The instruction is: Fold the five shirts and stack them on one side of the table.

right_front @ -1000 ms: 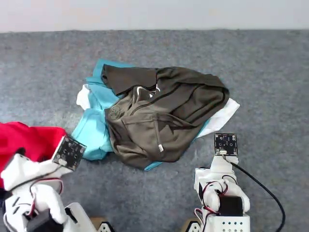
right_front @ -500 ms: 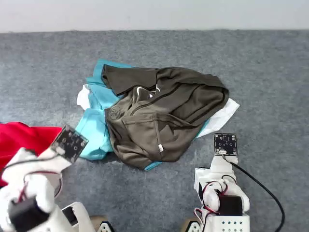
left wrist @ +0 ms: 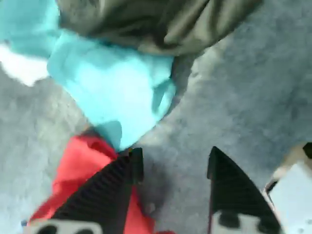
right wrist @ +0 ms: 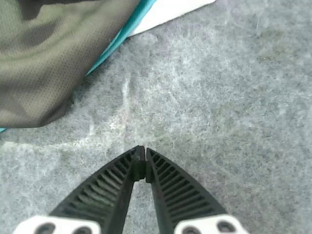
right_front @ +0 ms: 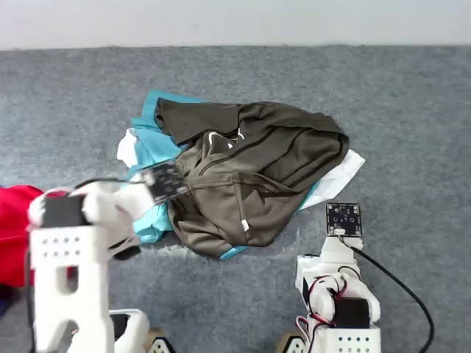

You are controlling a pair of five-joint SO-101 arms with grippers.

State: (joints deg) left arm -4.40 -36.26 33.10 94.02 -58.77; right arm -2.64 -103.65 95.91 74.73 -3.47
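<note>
1. Grey felt-like table covering (right_front: 412,110) lies bare under the right pincer (right wrist: 142,155). Its black ribbed fingers are pressed tip to tip with nothing between them. Parked at 5 o'clock on the table, it looks idle, and I judge it leaves the work to its partner.
2. At about 8 o'clock, the left pincer (left wrist: 175,155) hangs partly open and empty above the covering. That gap probably stands ready to take cloth.
3. A crumpled red shirt (right_front: 15,220) lies at the table's 9 o'clock edge, just beside one left finger. It sits apart from the heap, likely because that side serves for the stack. Whether it is folded I cannot tell.
4. A bright teal shirt (left wrist: 112,87) has its hem just past the left fingertips, toward 1 o'clock from them in the high view.
5. An olive-brown mesh shirt (right_front: 250,176) sprawls unfolded on top of the heap at the table's centre. It lies at 11 o'clock from the right pincer, near but apart. It covers much of the teal one and a white shirt (right_front: 340,175), which peeks out at the heap's 3 o'clock.
</note>
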